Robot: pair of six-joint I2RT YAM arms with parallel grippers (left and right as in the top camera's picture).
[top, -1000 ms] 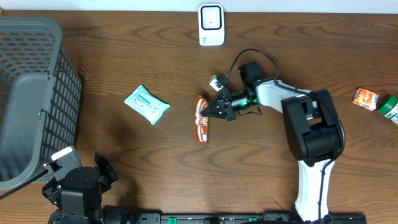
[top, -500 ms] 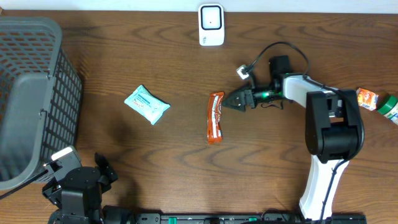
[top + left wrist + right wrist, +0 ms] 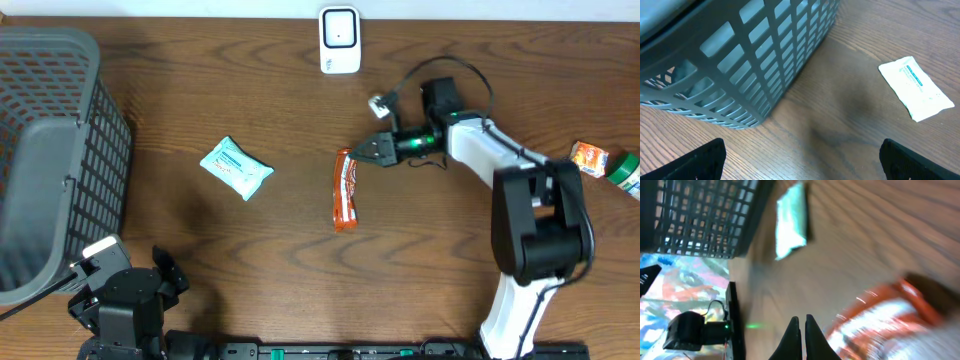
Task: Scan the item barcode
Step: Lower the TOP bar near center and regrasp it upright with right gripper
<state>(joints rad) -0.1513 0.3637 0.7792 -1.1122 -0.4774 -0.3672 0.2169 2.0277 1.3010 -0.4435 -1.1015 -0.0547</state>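
An orange snack packet [image 3: 345, 190] lies flat in the middle of the table, and it shows blurred in the right wrist view [image 3: 890, 315]. My right gripper [image 3: 364, 151] is at its upper end, shut with nothing between the fingers [image 3: 801, 322]. I cannot tell whether the tips touch the packet. The white barcode scanner [image 3: 340, 40] stands at the far edge. My left gripper [image 3: 800, 165] is wide open and empty, raised at the near left, over bare wood beside the basket.
A grey mesh basket [image 3: 50, 150] fills the left side. A light blue packet [image 3: 236, 167] lies between the basket and the orange packet. At the right edge sit a small orange box [image 3: 588, 158] and a green bottle [image 3: 628, 172].
The orange packet shifted a little to the right. My right gripper drew back to the right, then returned to the packet's upper end. The left arm has not moved.
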